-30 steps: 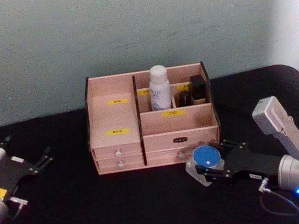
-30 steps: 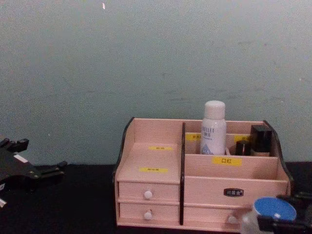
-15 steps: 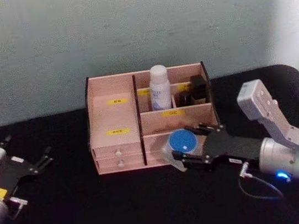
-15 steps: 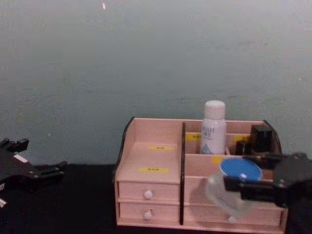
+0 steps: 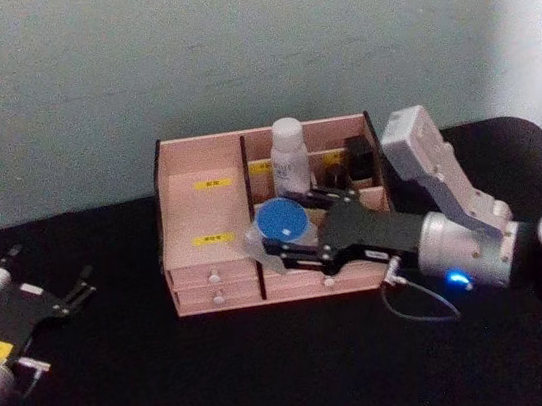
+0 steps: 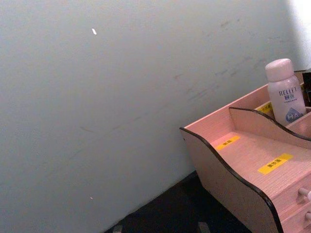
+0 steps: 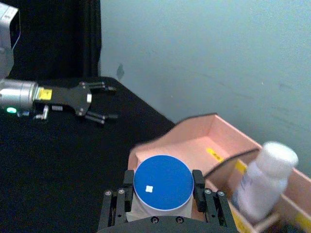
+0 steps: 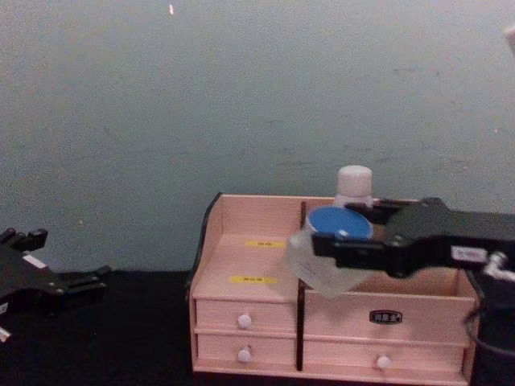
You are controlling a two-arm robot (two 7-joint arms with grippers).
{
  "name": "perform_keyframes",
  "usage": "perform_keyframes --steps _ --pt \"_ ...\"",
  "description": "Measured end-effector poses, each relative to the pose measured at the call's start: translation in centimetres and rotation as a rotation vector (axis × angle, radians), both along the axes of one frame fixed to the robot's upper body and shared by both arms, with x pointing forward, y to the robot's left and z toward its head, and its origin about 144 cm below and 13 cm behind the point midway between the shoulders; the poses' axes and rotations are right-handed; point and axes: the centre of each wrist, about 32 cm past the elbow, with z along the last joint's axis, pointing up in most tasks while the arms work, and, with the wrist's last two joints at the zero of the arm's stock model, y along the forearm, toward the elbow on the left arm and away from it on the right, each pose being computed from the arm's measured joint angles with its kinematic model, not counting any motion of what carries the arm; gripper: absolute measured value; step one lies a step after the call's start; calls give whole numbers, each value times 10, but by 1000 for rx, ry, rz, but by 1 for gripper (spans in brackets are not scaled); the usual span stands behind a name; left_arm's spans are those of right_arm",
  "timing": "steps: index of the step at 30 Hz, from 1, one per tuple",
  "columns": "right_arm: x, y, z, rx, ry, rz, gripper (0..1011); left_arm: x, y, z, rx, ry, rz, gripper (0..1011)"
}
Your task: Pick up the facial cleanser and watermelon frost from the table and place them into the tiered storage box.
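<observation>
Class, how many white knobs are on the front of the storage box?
3: the upper left knob, the lower left knob and the lower right knob, on the tiered storage box. Its upper right front shows a dark plate, no knob; none seems hidden.

- Box [image 5: 207,212]: pale pinkish wood, matt, fine grain; dark edges and divider; smooth white drawer knobs; yellow paper-like labels.
- Bottle [image 5: 290,155], in the box's back row: white plastic, smooth, faint sheen.
- Jar [image 5: 282,222], at the box's divider: clear glass-like body; smooth blue lid.
- Right gripper [image 7: 163,178], over the box: matt black; silvery metal wrist, white plastic casing.
- Table [image 5: 175,378], under the box: black, matt.
- Wall [image 5: 229,47], behind the box: pale, matt, scuffed.
</observation>
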Motion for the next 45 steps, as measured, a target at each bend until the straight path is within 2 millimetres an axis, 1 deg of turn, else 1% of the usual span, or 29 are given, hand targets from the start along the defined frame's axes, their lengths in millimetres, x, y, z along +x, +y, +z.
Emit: perform_keyframes --steps 6,9,15,20,26,30,35,45 --pt "16 16 6 6 0 12 708 0 0 0 0 0 0 1001" --pt "25 28 8 1 7 -1 708 0 0 0 0 0 0 1001" --pt "37 45 13 -6 14 -31 708 0 0 0 0 0 0 1001" --pt "50 60 14 -20 26 -66 708 0 0 0 0 0 0 1001" --pt "65 73 14 -18 49 -91 708 0 0 0 0 0 0 1001" --pt "73 78 12 -11 65 -99 708 0 0 0 0 0 0 1001" --pt "81 80 10 0 81 -111 708 0 0 0 0 0 0 1001" --pt "88 81 7 6 101 -120 708 0 0 0 0 0 0 1001"
